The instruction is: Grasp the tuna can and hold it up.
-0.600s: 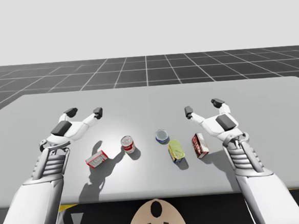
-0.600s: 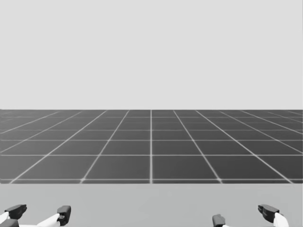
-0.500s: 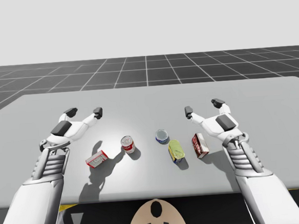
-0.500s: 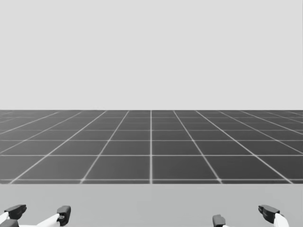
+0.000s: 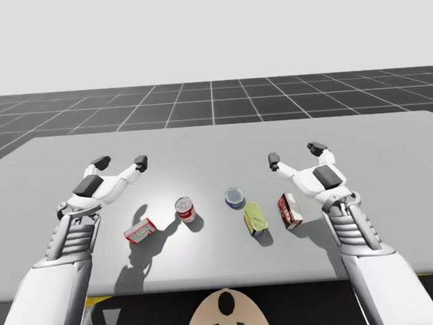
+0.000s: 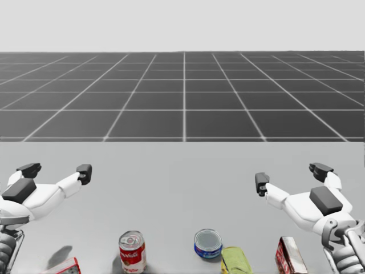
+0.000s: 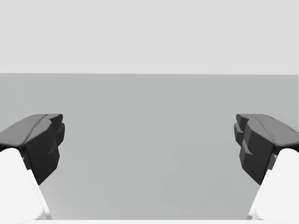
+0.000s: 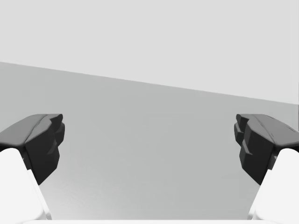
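The tuna can (image 5: 235, 198) is a low blue can with a silver lid, standing near the middle of the grey table (image 5: 215, 148); the head view has it as the low blue can (image 6: 207, 243) near the front. My left gripper (image 5: 121, 164) hovers open, far left of the can and further back. My right gripper (image 5: 295, 154) is open too, behind and to the right of it. Both appear in the head view, the left gripper (image 6: 56, 171) and the right gripper (image 6: 291, 176). In each wrist view, the left gripper (image 7: 149, 144) and the right gripper (image 8: 149, 144) have bare table between their fingers.
A red-and-white soup can (image 5: 185, 208) stands left of the tuna can. A red box (image 5: 140, 231) lies further left. A yellow can (image 5: 255, 218) lies on its side just right of the tuna can, beside a dark red box (image 5: 290, 210) under my right wrist.
My head has turned downward, so the table, the cans and both grippers now show in the head view. The arms and the objects have stayed put.
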